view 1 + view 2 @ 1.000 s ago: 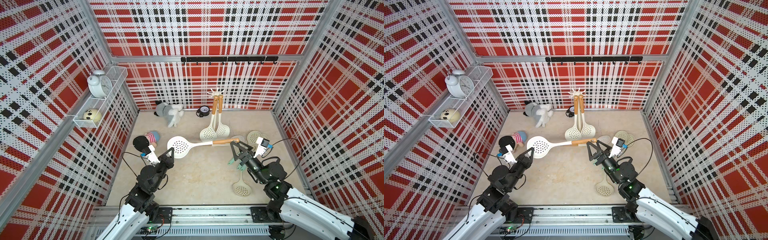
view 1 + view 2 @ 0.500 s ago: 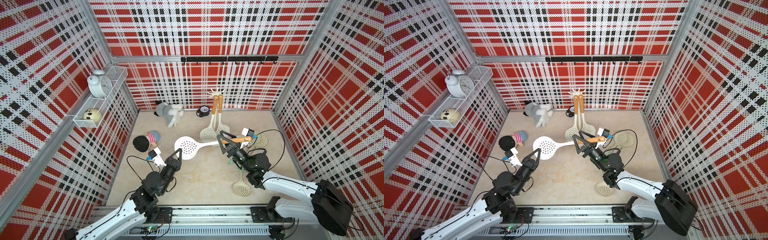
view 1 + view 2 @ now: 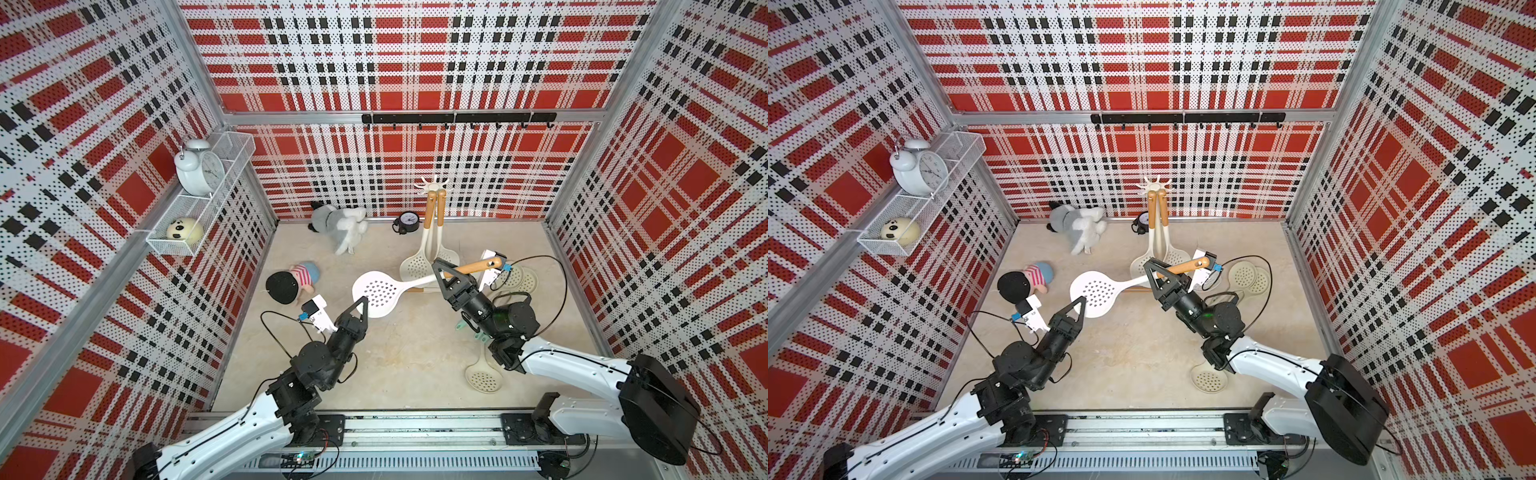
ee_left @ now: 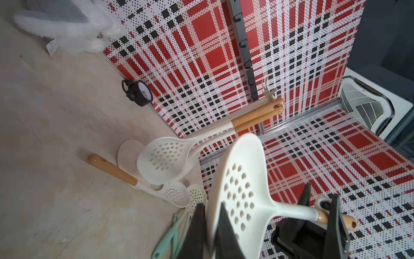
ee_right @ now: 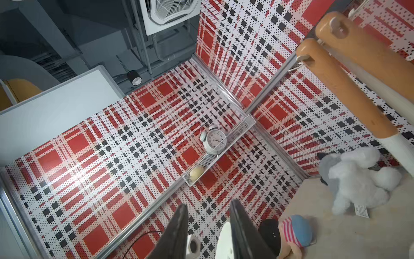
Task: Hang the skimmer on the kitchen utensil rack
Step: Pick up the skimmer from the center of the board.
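1. The right tool (image 3: 441, 271) straddles the skimmer (image 3: 382, 291) at its handle, about where the white shaft meets the wood. Its jaws stand on either side of the shaft, but I cannot tell whether they are clenched on it.
2. The left tool (image 3: 363, 302) is at the opposite end, with its jaws on either side of the rim of the perforated head. The pictures do not settle whether it is pinching or released.
3. The skimmer hangs clear of the table (image 3: 395, 374) and bridges the two tools, so I judge that at least one of them carries it.
4. Its long axis runs crosswise between the arms. The head points toward the left arm, and the wooden end (image 3: 478, 266), which has the hanging hole, lies just past the right tool.
5. The kitchen utensil rack (image 3: 433, 185) stands by the back wall, beyond the right tool and well apart from the left one. The right arm is plainly the nearer.
6. Two hung skimmers (image 3: 428, 237) already occupy prongs on the side facing the arms, so a free prong beside them looks necessary.
7. The handle lies across the line to the rack. The holed end would therefore have to swing up and toward the crown to go over a prong.
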You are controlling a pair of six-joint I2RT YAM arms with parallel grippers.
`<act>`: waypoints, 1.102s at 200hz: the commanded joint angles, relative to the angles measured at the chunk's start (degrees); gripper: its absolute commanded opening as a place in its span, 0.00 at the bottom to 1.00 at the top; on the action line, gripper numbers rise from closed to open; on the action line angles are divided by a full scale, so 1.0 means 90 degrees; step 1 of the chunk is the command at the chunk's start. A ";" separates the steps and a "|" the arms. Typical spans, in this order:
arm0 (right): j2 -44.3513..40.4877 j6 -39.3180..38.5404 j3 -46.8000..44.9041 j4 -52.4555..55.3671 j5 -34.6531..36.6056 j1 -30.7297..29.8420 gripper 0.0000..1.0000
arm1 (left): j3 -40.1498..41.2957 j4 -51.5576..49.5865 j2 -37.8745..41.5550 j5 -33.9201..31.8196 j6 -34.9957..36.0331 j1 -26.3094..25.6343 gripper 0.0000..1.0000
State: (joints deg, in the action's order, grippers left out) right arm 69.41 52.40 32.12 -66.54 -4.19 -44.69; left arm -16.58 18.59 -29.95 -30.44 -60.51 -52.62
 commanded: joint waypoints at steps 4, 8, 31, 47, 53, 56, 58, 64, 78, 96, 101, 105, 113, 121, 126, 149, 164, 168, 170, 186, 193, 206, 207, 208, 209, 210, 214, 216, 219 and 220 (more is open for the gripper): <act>-0.0558 -0.0345 0.0162 0.0990 0.0270 0.0290 0.00 | -0.0062 0.0330 0.0174 0.0081 0.0525 -0.0022 0.55; -0.0658 -0.0382 0.0167 0.1115 0.0270 0.0332 0.00 | -0.0106 0.0285 0.0183 0.0118 0.0627 -0.0022 0.61; -0.1274 -0.0760 0.0288 0.2356 0.0195 0.0632 0.00 | -0.0567 -0.0552 0.0315 0.0028 0.1171 0.0014 0.82; -0.1669 -0.1286 0.0554 0.3552 0.0046 0.0798 0.00 | -0.0851 -0.1089 0.0517 -0.0062 0.1677 0.0051 0.89; -0.1822 -0.1560 0.0682 0.3989 -0.0009 0.0828 0.00 | -0.1004 -0.1289 0.0600 -0.0084 0.1862 0.0074 0.89; -0.1872 -0.1698 0.0761 0.4306 -0.0034 0.0842 0.00 | -0.1075 -0.1369 0.0634 -0.0080 0.1995 0.0086 0.89; -0.1909 -0.1796 0.0824 0.4490 -0.0053 0.0851 0.00 | -0.1111 -0.1403 0.0653 -0.0059 0.2079 0.0100 0.89; -0.1977 -0.2060 0.1010 0.5027 -0.0187 0.0872 0.00 | -0.1252 -0.1475 0.0689 0.0042 0.2365 0.0135 0.89; -0.1875 -0.2780 0.1707 0.6428 -0.0773 0.0989 0.00 | -0.1642 -0.1558 0.0602 0.0640 0.3088 0.0261 0.87; -0.1458 -0.3477 0.2590 0.7968 -0.1974 0.1059 0.00 | -0.2311 -0.1751 0.0004 0.1837 0.3891 0.0484 0.87; -0.1364 -0.3609 0.2754 0.8230 -0.2336 0.1059 0.00 | -0.2517 -0.1814 -0.0221 0.2172 0.4065 0.0533 0.87; -0.1279 -0.3680 0.2906 0.8398 -0.2653 0.1056 0.00 | -0.2665 -0.1861 -0.0410 0.2471 0.4198 0.0574 0.87; -0.1154 -0.3785 0.3151 0.8618 -0.3253 0.1059 0.00 | -0.2925 -0.1875 -0.0778 0.3114 0.4513 0.0620 0.86; -0.1072 -0.3809 0.3328 0.8710 -0.3742 0.1059 0.00 | -0.3121 -0.1833 -0.1152 0.3747 0.4799 0.0632 0.85; -0.1035 -0.3811 0.3423 0.8712 -0.4129 0.1058 0.00 | -0.3277 -0.1822 -0.1381 0.4086 0.4912 0.0632 0.85; -0.1038 -0.3607 0.3606 0.8358 -0.5002 0.1054 0.00 | -0.3740 -0.1634 -0.2139 0.5427 0.5295 0.0599 0.85; -0.1069 -0.3366 0.3633 0.8017 -0.5455 0.1059 0.00 | -0.3790 -0.1258 -0.2428 0.6067 0.5317 0.0564 0.88; -0.1064 -0.3282 0.3633 0.7888 -0.5549 0.1059 0.00 | -0.3795 -0.1151 -0.2500 0.6214 0.5295 0.0559 0.89; -0.1074 -0.3239 0.3622 0.7830 -0.5604 0.1059 0.00 | -0.3796 -0.1092 -0.2538 0.6292 0.5290 0.0555 0.89; -0.1100 -0.2923 0.3599 0.7385 -0.5814 0.1059 0.00 | -0.3813 -0.0762 -0.2795 0.6897 0.5207 0.0501 0.91; -0.1100 -0.2805 0.3604 0.7230 -0.5866 0.1059 0.00 | -0.3832 -0.0679 -0.2902 0.7136 0.5204 0.0461 0.91; -0.1099 -0.2643 0.3624 0.7024 -0.5980 0.1059 0.00 | -0.3888 -0.0696 -0.3063 0.7278 0.5250 0.0378 0.91; -0.1100 -0.2636 0.3626 0.7009 -0.5990 0.1059 0.00 | -0.3894 -0.0712 -0.3075 0.7288 0.5254 0.0373 0.91; -0.1100 -0.2633 0.3632 0.6996 -0.6000 0.1059 0.00 | -0.3897 -0.0720 -0.3091 0.7298 0.5261 0.0371 0.91; -0.1100 -0.2616 0.3625 0.6980 -0.6010 0.1059 0.00 | -0.3908 -0.0729 -0.3099 0.7303 0.5265 0.0365 0.91; -0.1100 -0.2603 0.3622 0.6962 -0.6019 0.1054 0.00 | -0.3909 -0.0733 -0.3103 0.7305 0.5276 0.0361 0.91; -0.1093 -0.2553 0.3626 0.6910 -0.6058 0.1059 0.00 | -0.3928 -0.0751 -0.3141 0.7331 0.5284 0.0351 0.91; -0.1086 -0.2527 0.3625 0.6875 -0.6071 0.1056 0.00 | -0.3929 -0.0755 -0.3169 0.7340 0.5287 0.0349 0.91; -0.1090 -0.2486 0.3637 0.6825 -0.6101 0.1059 0.00 | -0.3937 -0.0751 -0.3200 0.7370 0.5291 0.0349 0.91; -0.1090 -0.2470 0.3633 0.6806 -0.6104 0.1054 0.00 | -0.3938 -0.0749 -0.3208 0.7383 0.5290 0.0349 0.91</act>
State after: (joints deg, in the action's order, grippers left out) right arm 60.66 26.06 62.83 2.13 -53.76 -35.29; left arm -49.58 8.75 -57.30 28.64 -14.76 -48.75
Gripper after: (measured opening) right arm 0.348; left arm 0.912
